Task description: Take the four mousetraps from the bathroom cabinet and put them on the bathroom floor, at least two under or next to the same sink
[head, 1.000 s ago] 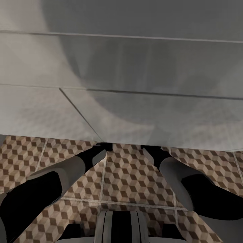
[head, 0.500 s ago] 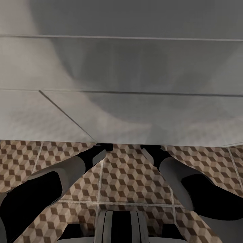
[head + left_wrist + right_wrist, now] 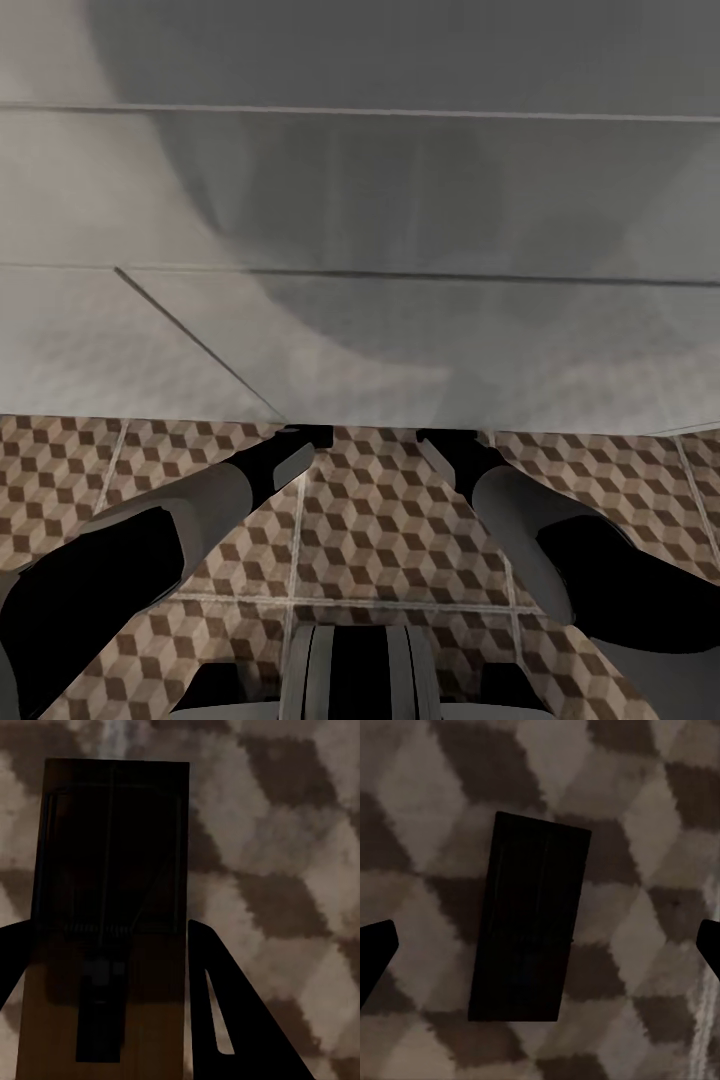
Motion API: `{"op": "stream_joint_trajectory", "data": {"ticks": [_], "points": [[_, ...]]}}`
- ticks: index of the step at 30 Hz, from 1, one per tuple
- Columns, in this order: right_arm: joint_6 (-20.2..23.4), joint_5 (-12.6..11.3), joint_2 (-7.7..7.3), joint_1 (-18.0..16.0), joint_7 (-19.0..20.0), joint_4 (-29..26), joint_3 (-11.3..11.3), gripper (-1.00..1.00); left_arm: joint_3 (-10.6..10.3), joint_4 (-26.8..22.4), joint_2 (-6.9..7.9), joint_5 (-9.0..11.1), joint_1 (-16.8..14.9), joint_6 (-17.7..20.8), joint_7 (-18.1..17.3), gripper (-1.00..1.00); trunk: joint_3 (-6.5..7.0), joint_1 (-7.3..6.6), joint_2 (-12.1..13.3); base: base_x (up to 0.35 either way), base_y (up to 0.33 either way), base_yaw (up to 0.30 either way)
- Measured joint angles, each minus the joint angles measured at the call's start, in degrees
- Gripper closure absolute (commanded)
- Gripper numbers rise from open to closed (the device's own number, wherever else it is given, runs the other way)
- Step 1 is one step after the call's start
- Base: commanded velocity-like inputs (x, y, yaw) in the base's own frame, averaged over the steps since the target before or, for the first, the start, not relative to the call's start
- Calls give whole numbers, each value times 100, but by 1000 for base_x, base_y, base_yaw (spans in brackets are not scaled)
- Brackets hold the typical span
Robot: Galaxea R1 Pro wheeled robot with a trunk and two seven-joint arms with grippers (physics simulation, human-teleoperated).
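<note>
I can count two mousetraps, one mousetrap (image 3: 112, 930) here and another mousetrap (image 3: 531, 919) there, one white sink (image 3: 360, 250), and two arms.

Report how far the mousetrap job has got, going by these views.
Looks done: one mousetrap lies flat on the cube-patterned floor between the open fingers of the right gripper, apparently released. In hand: the left gripper has a second mousetrap between its fingers above the floor, so placing it comes next. In the head view both arms reach under the white sink. The other two traps remain unaccounted for.
</note>
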Motion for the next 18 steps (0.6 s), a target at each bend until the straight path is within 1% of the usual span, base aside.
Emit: {"op": "stream_joint_trajectory", "data": {"ticks": [6, 12, 18], "points": [[0, 2, 0, 1, 1, 0, 0, -100, 0, 2, 0, 0, 0, 0, 1, 100, 0, 0, 0, 0, 0, 3], [-22, 6, 1, -1, -3, 9, 0, -100, 1, -1, 2, 0, 1, 1, 2, 100, 0, 0, 0, 0, 0, 164], [-26, 6, 0, 1, -4, 8, 0, -100, 0, 1, 0, 0, 0, 4, 0, 100, 0, 0, 0, 0, 0, 52]]}}
